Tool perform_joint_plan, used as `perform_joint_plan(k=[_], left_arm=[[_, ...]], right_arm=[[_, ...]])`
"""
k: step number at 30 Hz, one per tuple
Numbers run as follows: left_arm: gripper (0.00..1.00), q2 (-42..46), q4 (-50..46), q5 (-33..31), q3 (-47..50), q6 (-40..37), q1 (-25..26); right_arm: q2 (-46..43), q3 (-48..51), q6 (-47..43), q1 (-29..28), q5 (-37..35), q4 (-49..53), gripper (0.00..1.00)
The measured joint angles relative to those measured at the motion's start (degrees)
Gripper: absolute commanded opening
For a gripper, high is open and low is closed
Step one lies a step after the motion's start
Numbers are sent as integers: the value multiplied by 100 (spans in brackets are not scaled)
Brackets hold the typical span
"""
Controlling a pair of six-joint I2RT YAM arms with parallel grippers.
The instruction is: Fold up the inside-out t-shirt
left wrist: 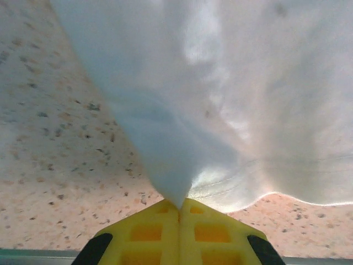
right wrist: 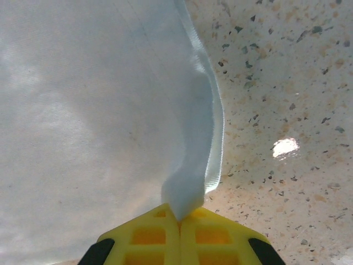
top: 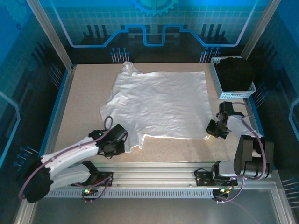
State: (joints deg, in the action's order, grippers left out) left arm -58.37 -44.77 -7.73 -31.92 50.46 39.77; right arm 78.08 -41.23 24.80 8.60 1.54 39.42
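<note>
Overhead, the inside-out t-shirt (top: 159, 105) lies spread flat across the middle of the table (top: 81, 107), with a bunched lump at its upper left corner. The left gripper (top: 125, 145) sits at the shirt's lower left corner and the right gripper (top: 211, 132) at its lower right corner. A basket (top: 216, 77) holding a black garment (top: 236, 72) stands at the upper right of the frame, just beside the shirt's edge; a wide swing could drag cloth against it.

From the left wrist, the left gripper (left wrist: 179, 205) is clamped on a narrow peak of white cloth (left wrist: 220, 83) at bottom centre. So little fabric is caught that it may slip free under tension.

From the right wrist, the right gripper (right wrist: 179, 212) is clamped on a small tuck of the shirt's (right wrist: 83, 110) hemmed edge. It might be holding one layer only, which would leave the other behind when lifted.
</note>
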Motion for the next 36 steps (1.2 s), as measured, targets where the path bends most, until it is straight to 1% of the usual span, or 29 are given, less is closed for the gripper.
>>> perform_joint_plan(k=[1, 3, 6, 8, 12, 17, 21, 27, 36], left_arm=[[0, 192, -83, 7, -15, 0, -140], [0, 531, -293, 55, -155, -107, -579], [0, 610, -422, 175, -627, -411, -1239], [0, 470, -396, 260, -1012, -664, -1550], [0, -20, -122, 452, -1622, -1176, -1985], [0, -802, 363, 629, -2164, -1687, -2483], [0, -1357, 719, 723, -2549, -1915, -2728], [0, -2015, 1097, 780, -3150, -2111, -2920], [0, -2761, 1272, 824, -3709, -2262, -3075]], right_arm=[[-22, 0, 0, 0, 0, 0, 0], [-98, 0, 0, 2, 0, 2, 0], [-175, -61, 0, 9, 0, 24, 0], [-179, -175, 0, 9, 2, 24, 0], [-155, -590, -2, 9, -4, 7, 0], [280, -1250, -46, 9, 2, -61, 0], [761, -1617, -63, 9, 46, -114, 0], [1333, -2074, -116, 9, 46, -146, 0], [1987, -2590, -151, -13, 42, -197, 1]])
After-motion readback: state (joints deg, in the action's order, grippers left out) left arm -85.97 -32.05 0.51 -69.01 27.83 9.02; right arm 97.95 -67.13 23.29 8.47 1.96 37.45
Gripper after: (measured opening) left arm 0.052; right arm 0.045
